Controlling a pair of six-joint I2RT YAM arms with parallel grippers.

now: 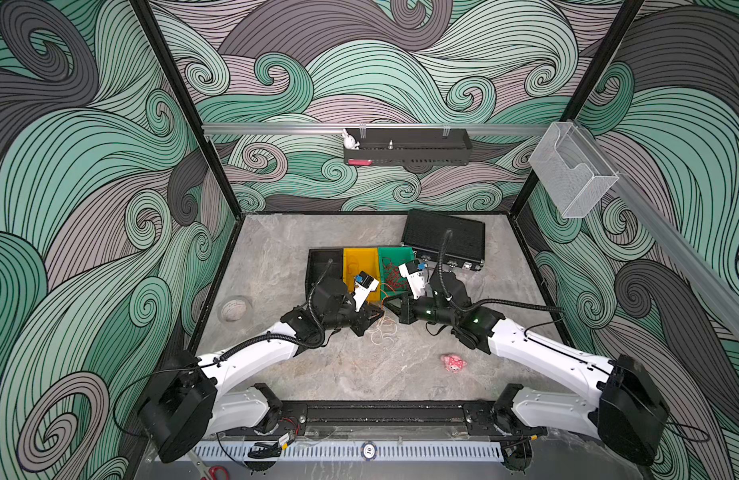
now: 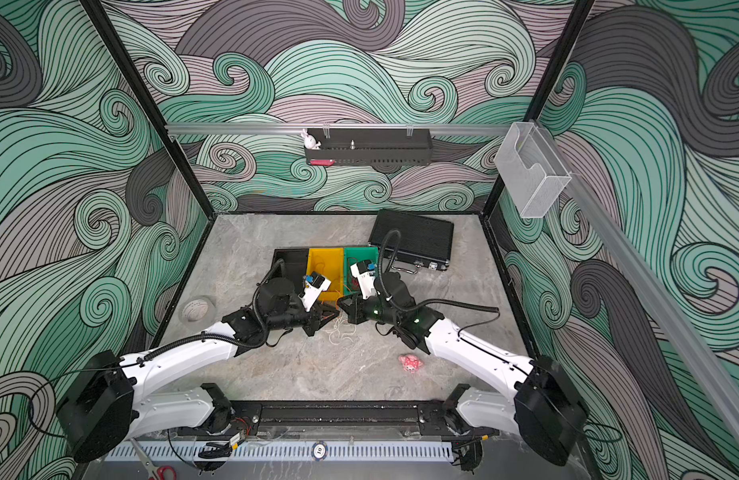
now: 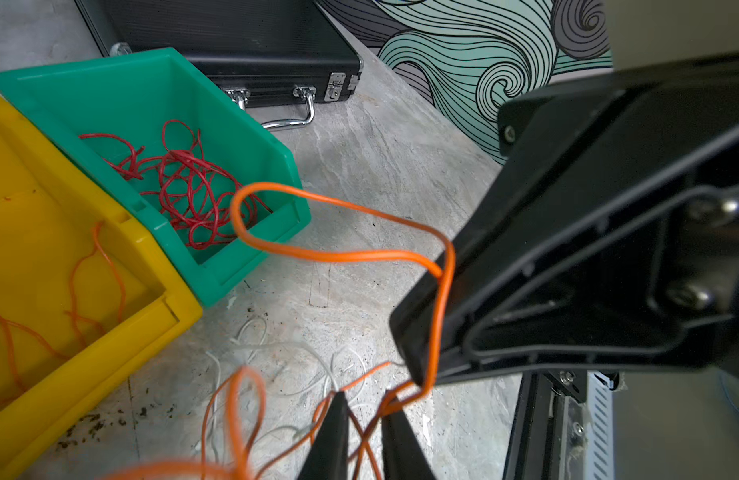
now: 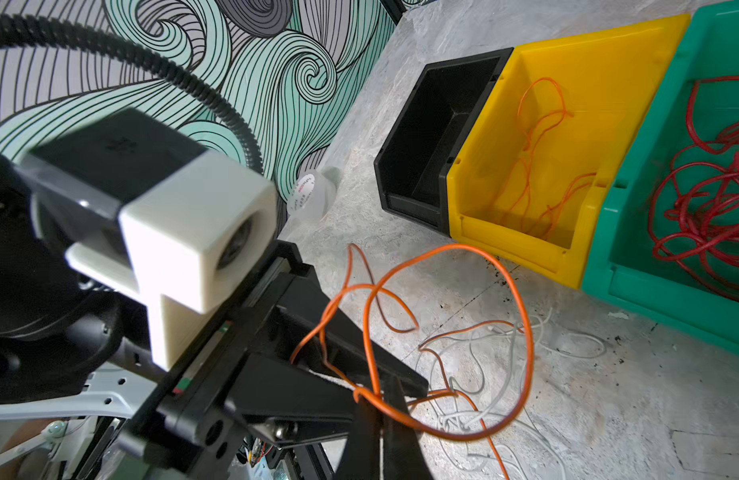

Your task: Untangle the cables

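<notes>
Right pincer [image 4: 378, 397] is clenching the orange cable [image 3: 343, 256] above the white cables [image 1: 382, 332] lying in the table's [image 1: 351, 374] middle, left pincer [image 3: 364, 401] is gaping slightly around it; likely separating them, next needing a slow pull

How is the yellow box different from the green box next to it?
The yellow box holds a few loose orange cables; the green box holds a dense tangle of red cables. The yellow box sits mid-row, touching the black box; the green box ends the row. Both share the same shape.

Orange cable [image 3: 343, 257], yellow bin [image 3: 27, 166], green bin [image 3: 110, 95]
</notes>
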